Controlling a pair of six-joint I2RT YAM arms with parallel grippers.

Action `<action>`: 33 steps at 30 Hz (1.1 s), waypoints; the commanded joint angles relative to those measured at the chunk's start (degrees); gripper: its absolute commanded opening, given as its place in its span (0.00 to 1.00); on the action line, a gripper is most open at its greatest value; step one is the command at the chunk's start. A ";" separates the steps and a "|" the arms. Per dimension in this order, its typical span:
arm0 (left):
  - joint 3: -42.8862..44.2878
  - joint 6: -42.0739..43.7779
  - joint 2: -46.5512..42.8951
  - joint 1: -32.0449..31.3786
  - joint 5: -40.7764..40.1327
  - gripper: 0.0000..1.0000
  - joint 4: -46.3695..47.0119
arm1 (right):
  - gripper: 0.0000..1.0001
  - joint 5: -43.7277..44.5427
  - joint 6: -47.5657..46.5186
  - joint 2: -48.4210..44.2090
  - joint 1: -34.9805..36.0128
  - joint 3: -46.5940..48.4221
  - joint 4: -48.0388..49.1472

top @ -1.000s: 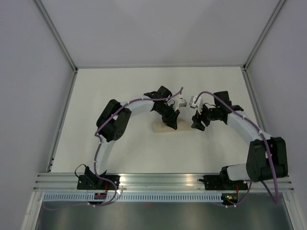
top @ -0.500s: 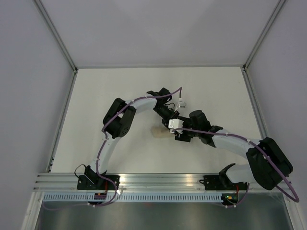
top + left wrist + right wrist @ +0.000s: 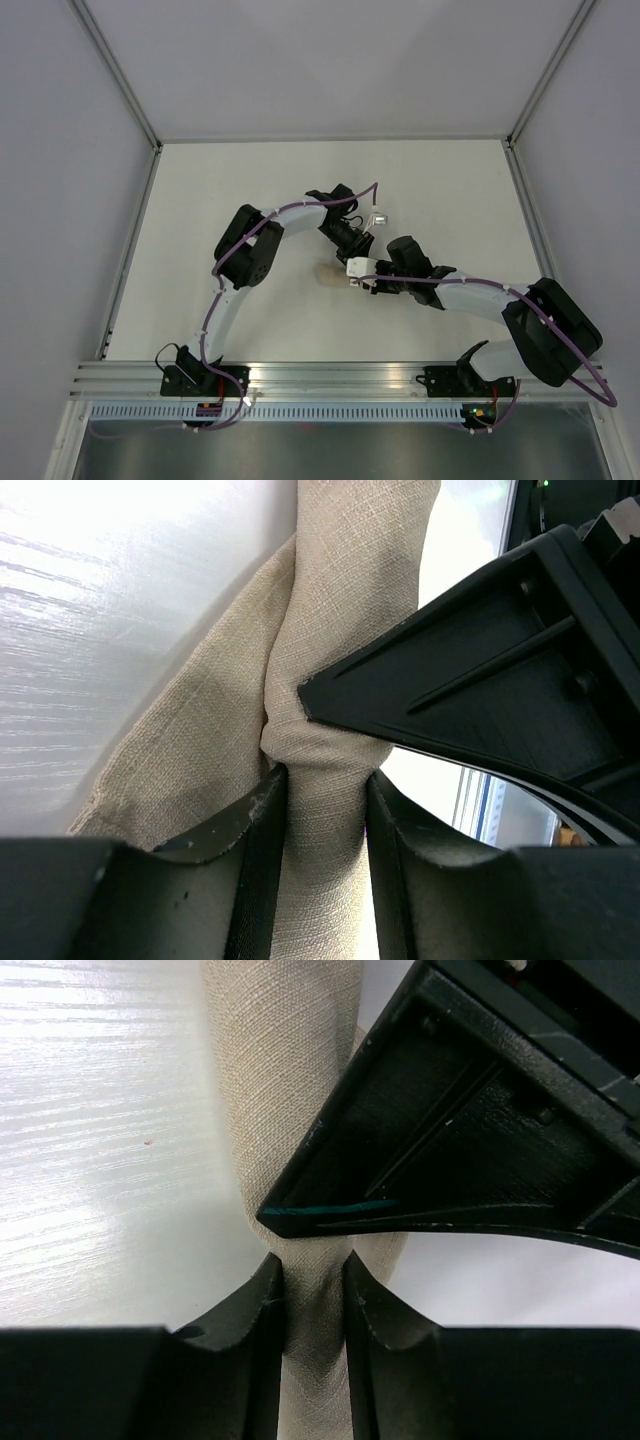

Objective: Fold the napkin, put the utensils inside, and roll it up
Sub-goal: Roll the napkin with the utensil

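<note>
The tan-beige napkin (image 3: pixel 329 273) lies rolled into a narrow bundle on the white table, mostly hidden under both grippers in the top view. My left gripper (image 3: pixel 354 252) is shut on the roll (image 3: pixel 325 810), its jaws pinching the cloth. My right gripper (image 3: pixel 366 281) is shut on the same roll (image 3: pixel 315 1305), squeezing it thin between its jaws. The two grippers meet nose to nose over the roll; each shows as a black wedge in the other's wrist view. The black utensils are hidden.
The white table (image 3: pixel 200 220) is walled by grey panels at the back and both sides. A metal rail (image 3: pixel 330 375) runs along the near edge with both arm bases. Purple cables run along the arms.
My right arm swung from the right side leftward and down onto the roll, closing on it beside the left gripper. The left gripper stayed on the napkin, which looks shorter and more covered.
</note>
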 commanded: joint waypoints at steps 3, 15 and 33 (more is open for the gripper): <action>-2.59 -3.50 -4.18 0.90 -6.73 0.41 4.75 | 0.21 -0.76 -0.05 0.39 0.02 1.38 -2.72; -10.67 -7.28 -13.76 5.56 -8.67 0.47 17.05 | 0.21 -2.96 -0.14 1.97 0.02 3.40 -8.25; -56.72 -26.10 -49.36 9.44 -40.30 0.48 74.01 | 0.21 -22.28 -9.01 25.24 -10.43 35.20 -47.70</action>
